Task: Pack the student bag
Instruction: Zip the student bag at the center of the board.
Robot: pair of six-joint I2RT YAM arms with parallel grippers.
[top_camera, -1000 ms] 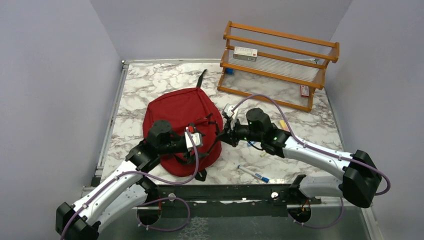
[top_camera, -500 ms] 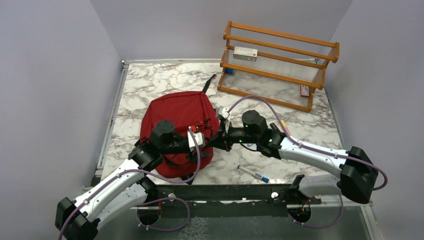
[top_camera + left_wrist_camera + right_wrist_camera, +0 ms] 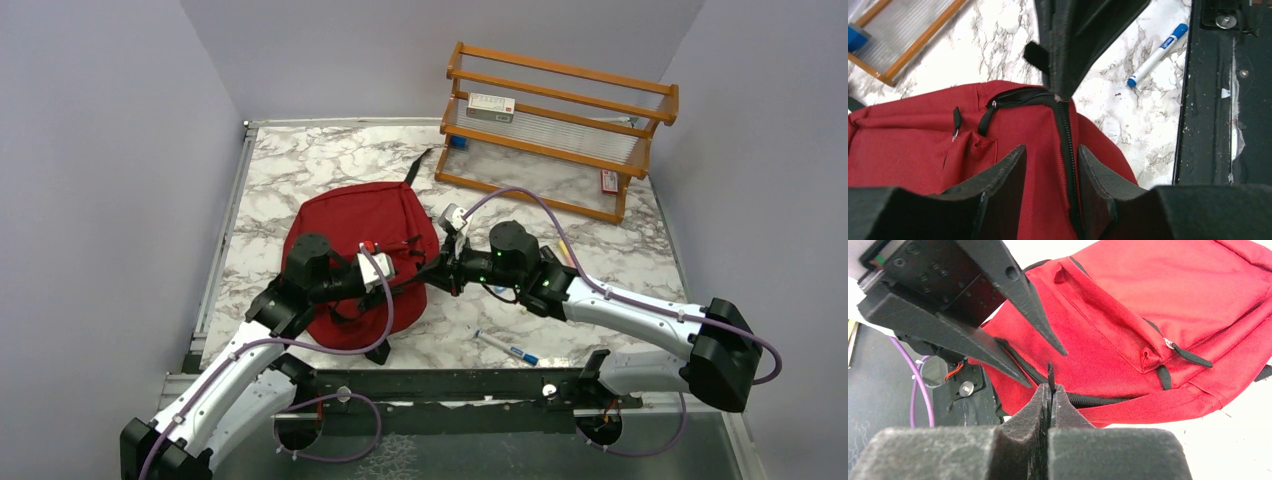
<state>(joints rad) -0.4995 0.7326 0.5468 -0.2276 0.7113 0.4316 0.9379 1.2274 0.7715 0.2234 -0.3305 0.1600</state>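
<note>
Shut flat, at the right gripper [image 3: 1050,390], on 1 thin black zipper pull [image 3: 1050,371], poking up from between the pads. Parted about halfway, at the left gripper [image 3: 1051,150], astride the zipper [image 3: 1064,125], with red cloth between the fingers and nothing visibly clamped. Almost tip to tip: right gripper just beyond the left one's fingertips, on the same zipper line.

Beneath both, the student bag [image 3: 355,225], flat on the marbled table [image 3: 300,160], mostly to the left of the right gripper and directly under the left one. Long axis of the zipper: from left gripper toward right gripper, roughly across the table in the overhead view. Nearer the bag's body: left arm. Only at the bag's right edge: right arm.

Probably next: a draw on the pull along that line, with the cloth braced from the left side.

Count: 1 bag, 2 more black pull tabs [image 3: 955,122] on its front, 1 blue-capped marker [image 3: 508,349], 1 wooden rack [image 3: 560,75], 2 arms.
</note>
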